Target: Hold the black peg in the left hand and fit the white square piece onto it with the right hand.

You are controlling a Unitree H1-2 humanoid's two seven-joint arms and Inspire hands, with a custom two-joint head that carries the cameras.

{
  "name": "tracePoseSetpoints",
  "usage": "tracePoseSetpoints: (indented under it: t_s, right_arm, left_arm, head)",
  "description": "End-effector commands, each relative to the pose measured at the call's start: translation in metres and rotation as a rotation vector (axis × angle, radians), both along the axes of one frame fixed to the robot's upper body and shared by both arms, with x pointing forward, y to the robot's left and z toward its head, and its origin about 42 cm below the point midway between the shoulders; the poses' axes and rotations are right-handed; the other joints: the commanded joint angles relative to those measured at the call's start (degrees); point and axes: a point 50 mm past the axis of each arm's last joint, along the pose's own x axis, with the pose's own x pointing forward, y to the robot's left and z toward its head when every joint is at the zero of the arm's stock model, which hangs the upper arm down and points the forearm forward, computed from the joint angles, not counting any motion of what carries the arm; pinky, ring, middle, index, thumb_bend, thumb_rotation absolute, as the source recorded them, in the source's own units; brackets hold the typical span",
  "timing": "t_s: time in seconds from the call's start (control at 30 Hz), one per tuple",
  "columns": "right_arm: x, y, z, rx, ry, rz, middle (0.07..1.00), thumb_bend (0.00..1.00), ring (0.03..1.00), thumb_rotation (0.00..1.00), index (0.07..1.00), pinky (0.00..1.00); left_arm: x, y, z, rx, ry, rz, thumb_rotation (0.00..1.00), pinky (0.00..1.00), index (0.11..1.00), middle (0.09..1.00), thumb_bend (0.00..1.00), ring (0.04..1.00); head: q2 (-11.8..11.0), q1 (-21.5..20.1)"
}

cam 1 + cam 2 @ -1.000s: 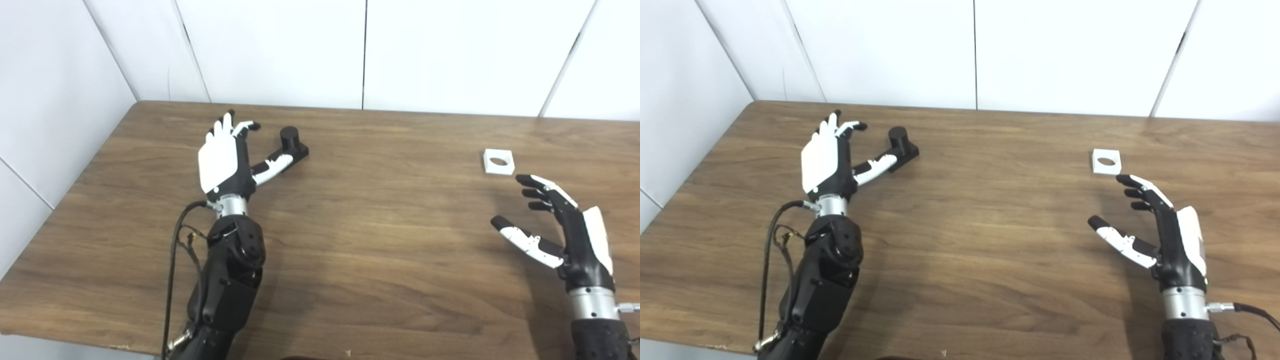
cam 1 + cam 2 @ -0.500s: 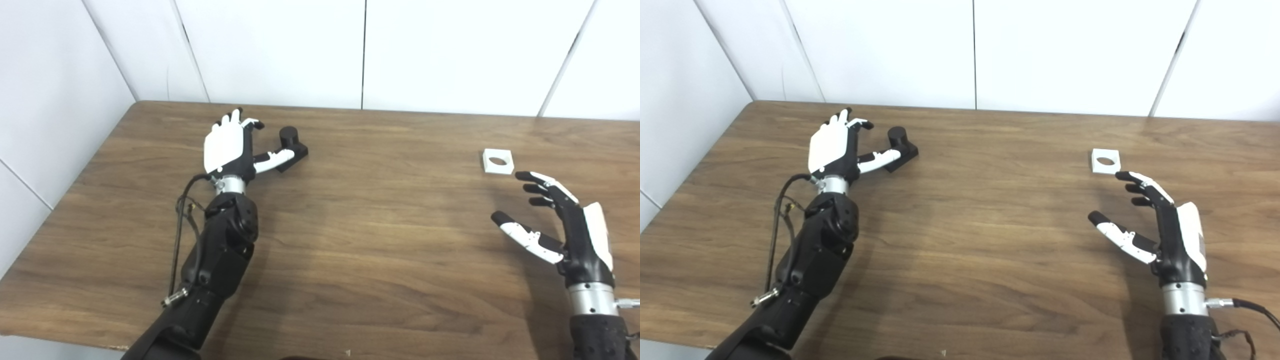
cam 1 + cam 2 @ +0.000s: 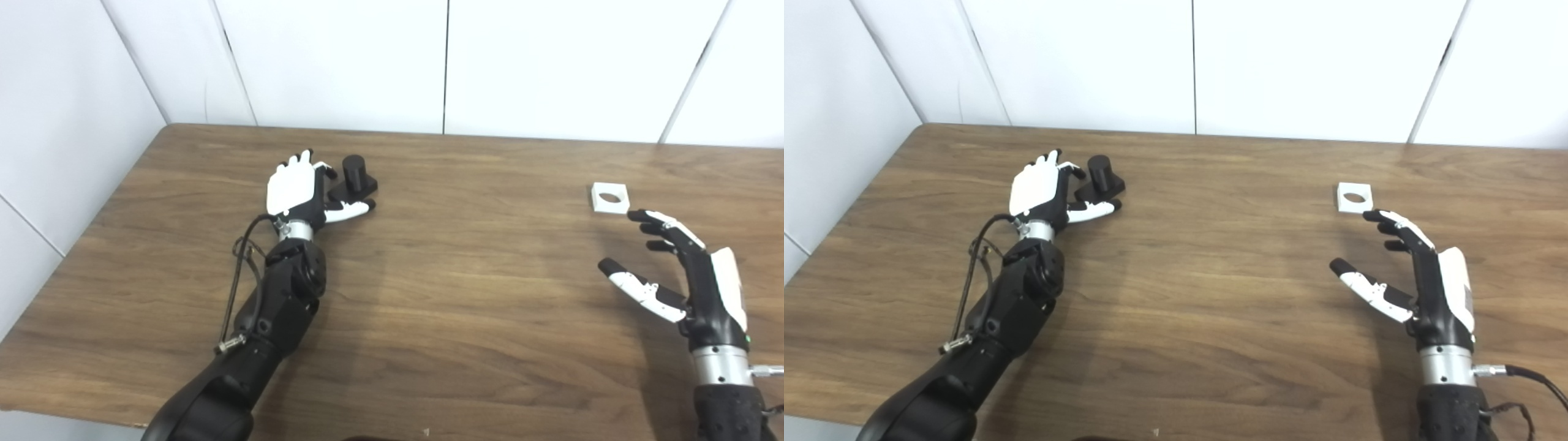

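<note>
Reaching across the far left part of the wooden desk (image 3: pixel 429 294), the left hand (image 3: pixel 294 193) lies right at the black peg (image 3: pixel 354 174), which stands upright on its square base on the desk surface. The white back of this hand faces up, its fingers (image 3: pixel 306 160) spread just left of the peg, and its thumb (image 3: pixel 349 210) stretches along the near edge of the peg's base. Whether thumb or fingers actually touch the peg cannot be told from either view; the hand is not clenched around it and the peg sits flat on the desk.

Well apart, on the far right side, the white square piece (image 3: pixel 610 198) lies flat with its round hole facing up. The right hand (image 3: pixel 692 275) hovers on the near side of it, released and holding nothing, its fingers (image 3: pixel 658 222) curved apart and their dark tips close to the piece's near right corner without clear contact. Its thumb (image 3: pixel 637 288) points left, away from the other fingers.

A black cable (image 3: pixel 242 269) loops beside the left forearm. Behind the desk stand plain white wall panels (image 3: pixel 343 61).
</note>
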Motion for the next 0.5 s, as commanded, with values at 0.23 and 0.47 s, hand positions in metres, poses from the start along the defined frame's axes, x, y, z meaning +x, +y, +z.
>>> tracePoseSetpoints:
  t_s: [0.23, 0.47]
  right_arm:
    - [0.0035, 0.0064, 0.0135, 0.015, -0.091, 0.009, 0.819, 0.65, 0.78, 0.5, 0.747, 0.7]
    - [0.0022, 0.0071, 0.0125, 0.023, -0.098, -0.002, 0.817, 0.66, 0.774, 0.49, 0.742, 0.69]
  left_arm:
    - [0.0151, -0.0018, 0.012, -0.004, -0.046, -0.022, 0.6, 1.0, 0.71, 1.0, 0.95, 1.0]
    - [0.0174, -0.0032, 0.0096, -0.037, -0.069, -0.035, 0.54, 1.0, 0.693, 1.0, 0.89, 1.0]
  head:
    - [0.27, -0.4]
    - [0.49, -1.04]
